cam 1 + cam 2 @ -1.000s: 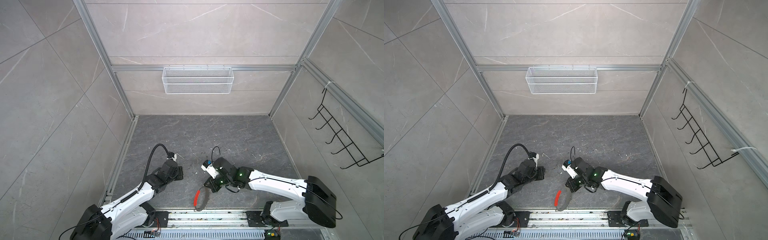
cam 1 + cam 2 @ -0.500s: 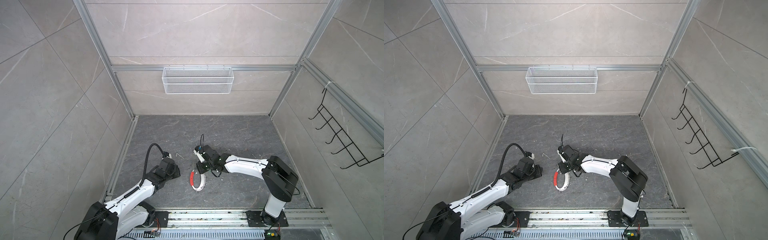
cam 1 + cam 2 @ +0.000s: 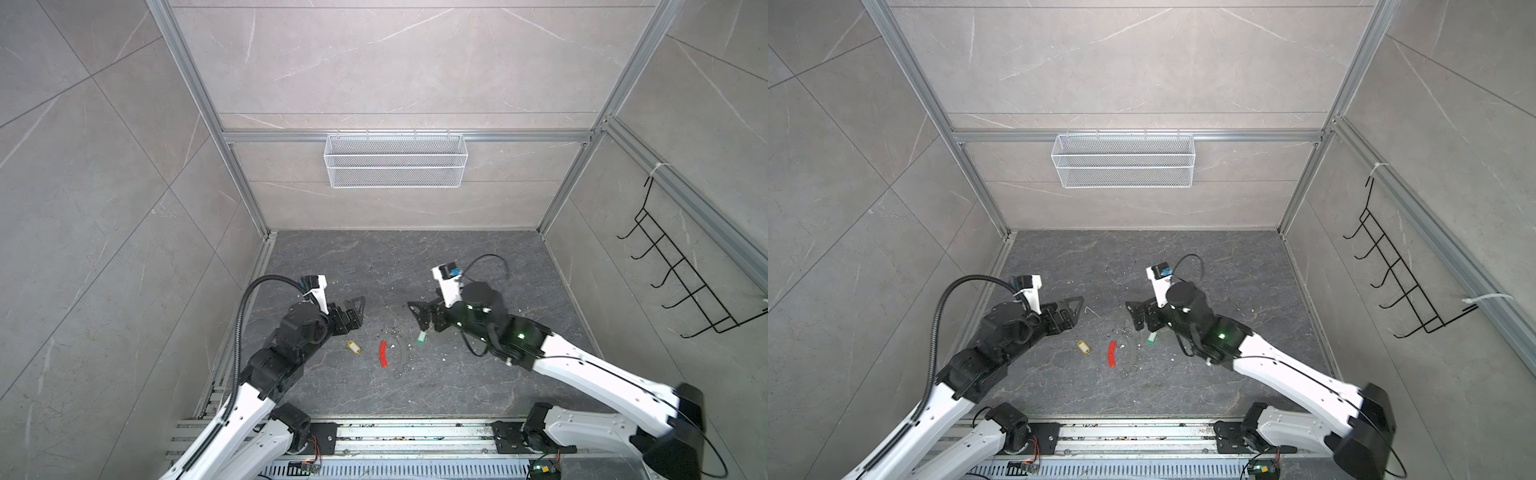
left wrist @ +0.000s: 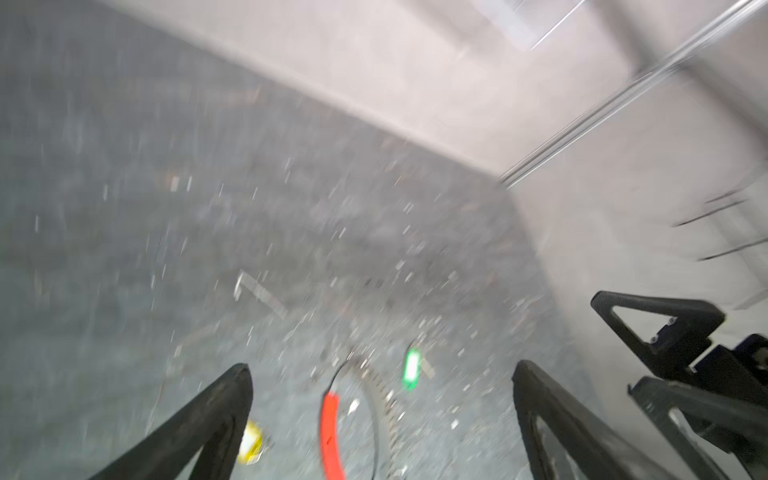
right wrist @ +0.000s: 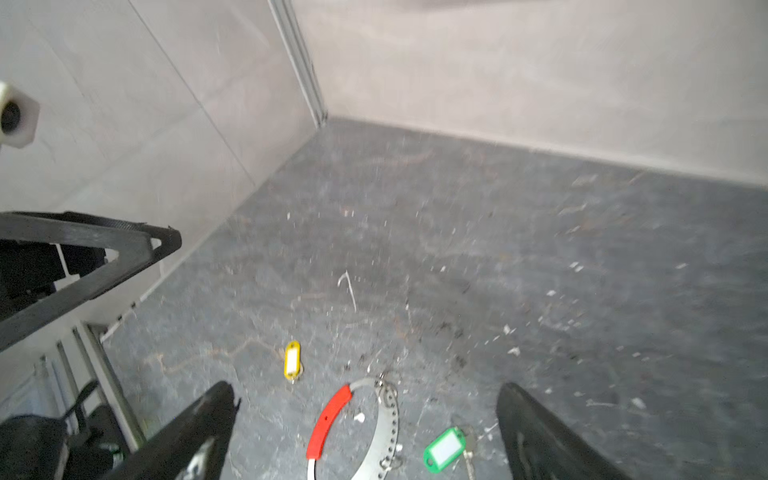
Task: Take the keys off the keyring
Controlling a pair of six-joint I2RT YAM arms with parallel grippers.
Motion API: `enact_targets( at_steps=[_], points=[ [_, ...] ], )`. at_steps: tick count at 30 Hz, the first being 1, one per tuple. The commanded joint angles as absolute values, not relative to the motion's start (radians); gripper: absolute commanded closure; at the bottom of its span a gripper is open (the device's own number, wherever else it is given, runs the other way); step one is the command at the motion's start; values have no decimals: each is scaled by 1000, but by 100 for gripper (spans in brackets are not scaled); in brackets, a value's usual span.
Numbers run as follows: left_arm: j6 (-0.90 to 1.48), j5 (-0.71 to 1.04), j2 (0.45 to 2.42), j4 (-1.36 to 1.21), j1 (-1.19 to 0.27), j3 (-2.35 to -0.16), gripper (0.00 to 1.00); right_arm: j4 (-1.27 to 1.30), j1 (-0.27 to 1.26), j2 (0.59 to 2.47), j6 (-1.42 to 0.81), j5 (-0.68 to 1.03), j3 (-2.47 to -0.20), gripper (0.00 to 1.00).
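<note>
Across the worktop (image 3: 457, 257) in both top views, you had the yellow tag (image 3: 353, 347) and green tag (image 3: 422, 337) lying apart from the keyring (image 3: 382, 354), so removal looked done. By the left wrist view, your left fingers (image 4: 235, 386) stood wide, empty; by the right wrist view, your right fingers (image 5: 528, 419) too.

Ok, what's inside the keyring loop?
Only bare floor and a white speck. The yellow tag and green tag lie outside the keyring, on opposite sides. Nothing covers the loop in the top views.

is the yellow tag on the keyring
No, the yellow tag lies by itself, clear of the keyring.
</note>
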State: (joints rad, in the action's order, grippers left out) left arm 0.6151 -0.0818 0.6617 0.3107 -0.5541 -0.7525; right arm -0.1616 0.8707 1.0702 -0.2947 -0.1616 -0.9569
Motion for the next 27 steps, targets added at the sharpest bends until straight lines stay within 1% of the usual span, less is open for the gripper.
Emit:
enact_targets(
  at_steps=[1,3,4,5,7,11,16,21,25,27],
  points=[
    [523,-127,606,293,-555,-774,0,-265,874,984,-264,-311,-903,0],
    [530,-150,584,263,-555,-764,0,-322,874,926,-289,-371,-893,0],
    [545,-136,580,250,-554,-759,0,-349,874,891,-305,-399,-886,0],
    [538,-85,581,217,-553,-747,0,-377,874,858,-306,-403,-882,1],
    [559,-54,598,236,-554,-756,1,-420,873,810,-308,-400,-883,0],
    [570,-53,602,269,-555,-772,1,-493,873,763,-340,-377,-914,0],
    [528,-57,586,264,-555,-794,0,-502,873,725,-330,-373,-903,0],
    [458,-137,642,244,-555,-829,0,-449,874,701,-314,-406,-874,0],
    [415,-205,746,174,-552,-841,0,-454,874,752,-351,-465,-884,0],
    [335,-247,820,123,-536,-854,0,-451,873,783,-387,-511,-883,0]
  ],
)
